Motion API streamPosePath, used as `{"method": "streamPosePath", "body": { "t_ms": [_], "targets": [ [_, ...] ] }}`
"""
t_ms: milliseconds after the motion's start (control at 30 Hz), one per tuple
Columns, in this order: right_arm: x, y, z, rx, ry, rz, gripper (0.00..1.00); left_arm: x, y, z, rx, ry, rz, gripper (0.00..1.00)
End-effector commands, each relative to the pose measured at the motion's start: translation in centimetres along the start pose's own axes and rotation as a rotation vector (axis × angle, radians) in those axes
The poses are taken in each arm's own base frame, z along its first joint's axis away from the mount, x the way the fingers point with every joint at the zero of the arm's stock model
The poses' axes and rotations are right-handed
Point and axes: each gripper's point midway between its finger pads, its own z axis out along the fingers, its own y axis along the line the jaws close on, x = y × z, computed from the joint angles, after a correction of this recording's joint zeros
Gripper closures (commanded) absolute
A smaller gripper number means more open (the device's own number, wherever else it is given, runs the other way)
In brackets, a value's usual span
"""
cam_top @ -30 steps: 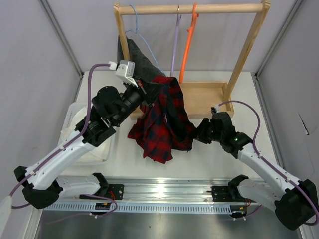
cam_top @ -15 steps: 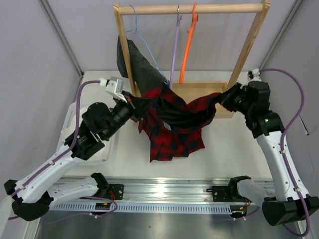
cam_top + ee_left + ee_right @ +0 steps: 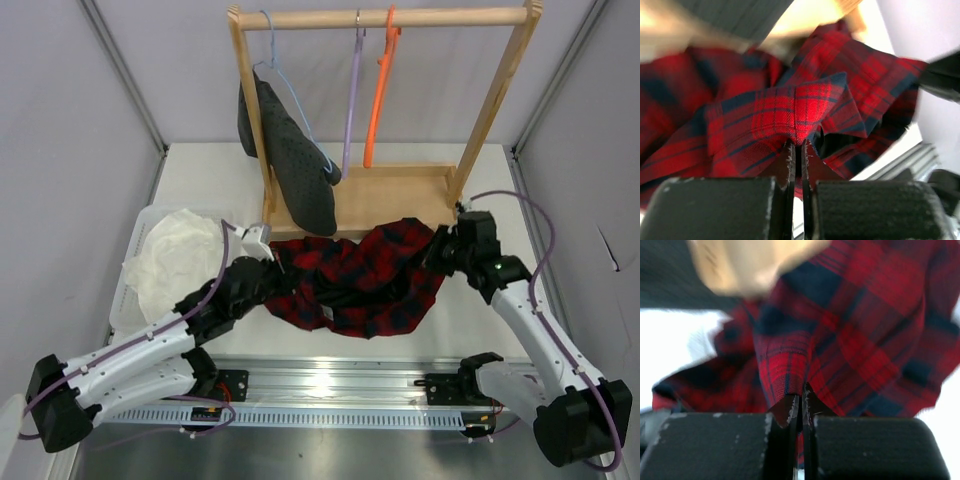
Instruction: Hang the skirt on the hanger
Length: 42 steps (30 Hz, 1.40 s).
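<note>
the red-and-black plaid skirt is held stretched above the table just in front of the wooden rack, sagging in a crumpled band between the two arms. the left gripper is pinching the skirt's left end, its fingers pressed almost together with a fold of plaid squeezed in the thin gap. the right gripper is doing the same at the skirt's right end, fingers closed tight on a hem fold, near the foot of the rack's right post. the lilac hanger is hanging by its metal hook from the rack's top bar, above and behind the skirt and well apart from it. the orange hanger is hanging just to its right. at the left end of the bar, a light blue hanger is carrying a dark grey dotted garment. a white cloth is sitting in a pale bin beside the left arm.
</note>
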Motion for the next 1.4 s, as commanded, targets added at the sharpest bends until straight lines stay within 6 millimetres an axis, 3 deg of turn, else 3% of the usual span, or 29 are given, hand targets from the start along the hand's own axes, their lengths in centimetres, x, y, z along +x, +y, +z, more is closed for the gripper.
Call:
{"method": "streamPosePath", "body": {
  "t_ms": [0,133,267,433,567,700,833,900,933,1000,1033,1133,1367],
  "targets": [
    [2.3,-0.9,0.8,0.001,0.014,-0.007,1.0,-0.7,0.5,0.3,-0.012,-0.099,-0.16,1.0],
    [4.3,-2.9,1.8,0.068,0.054,-0.011,1.0,1.0,3.3,1.3,-0.126,-0.087,-0.18,1.0],
    [4.1,-4.3,2.0,0.134,0.038,-0.023,1.0,3.6,5.7,2.5,-0.241,-0.02,-0.174,1.0],
    [4.7,-4.8,2.7,0.144,0.067,-0.033,1.0,4.8,7.6,3.1,-0.303,0.001,-0.168,0.97],
    [5.5,-5.9,3.3,0.163,0.079,-0.029,1.0,4.9,8.5,2.9,-0.284,-0.021,-0.174,0.83],
    [5.5,-5.9,3.7,0.159,0.089,-0.022,1.0,5.3,11.3,3.1,-0.284,-0.026,-0.233,0.76],
    [5.7,-5.6,3.9,0.139,0.097,-0.027,1.0,5.2,11.2,3.7,-0.222,-0.029,-0.227,0.66],
    [5.7,-5.4,4.0,0.132,0.093,-0.024,1.0,4.9,10.7,4.3,-0.163,-0.043,-0.241,0.73],
    [5.7,-5.4,4.0,0.136,0.09,-0.027,1.0,4.9,10.4,4.5,-0.137,-0.043,-0.247,0.83],
    [5.5,-5.7,3.9,0.15,0.082,-0.025,1.0,5.0,9.4,4.5,-0.048,-0.046,-0.248,0.87],
    [5.1,-5.9,3.8,0.162,0.07,-0.031,1.0,3.6,7.7,4.5,0.059,-0.106,-0.241,0.92],
    [4.4,-6.2,3.7,0.173,0.052,-0.021,1.0,3.0,6.0,4.5,0.177,-0.129,-0.221,1.0],
    [2.2,-7.8,3.5,0.214,0.003,0.038,1.0,2.5,5.8,5.4,0.191,-0.121,-0.206,0.98]
  ]
}}
